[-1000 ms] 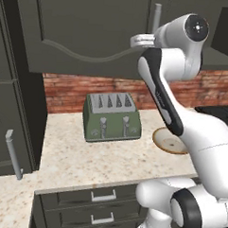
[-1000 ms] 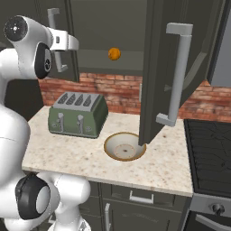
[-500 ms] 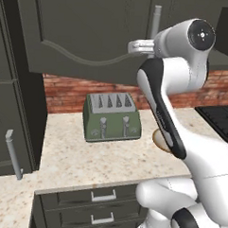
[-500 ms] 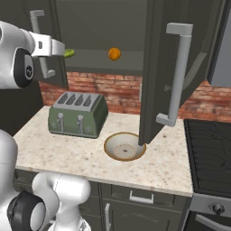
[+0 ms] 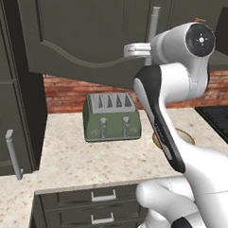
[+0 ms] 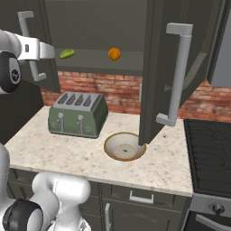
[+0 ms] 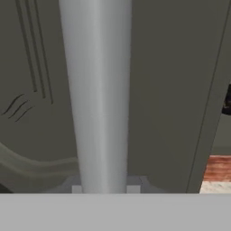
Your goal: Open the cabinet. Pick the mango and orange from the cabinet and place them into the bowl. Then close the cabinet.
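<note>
The pincer (image 5: 130,50) is up high, at the left door of the cabinet (image 6: 97,31). It is squeezed tight on the long silver handle (image 7: 97,97) of that door. From the hand's own camera, the handle runs straight up the middle, very close, with the dark grey door panel behind it.

Both cabinet doors stand open. The left door (image 5: 87,34) swings out with the pincer on its handle. The right door (image 6: 173,72) hangs open far off to the other side of the pincer, and its own silver bar handle (image 6: 177,74) faces the room.

Inside the cabinet, on the shelf (image 6: 101,62), lies the mango (image 6: 66,53). It is small, green and long, and it sits just beside the pincer, a little deeper in. The orange (image 6: 114,53) is round and bright. It sits on the same shelf, farther from the pincer than the mango is. The two fruits do not touch.

Below the pincer is the speckled worktop (image 6: 67,151). A green toaster (image 6: 78,115) stands there, nearly under the pincer, close to the red brick wall (image 6: 117,90). The bowl (image 6: 125,146) sits on the worktop too, low down and off to the side past the toaster. It is cream inside with a brown rim, and nothing is in it.
</note>
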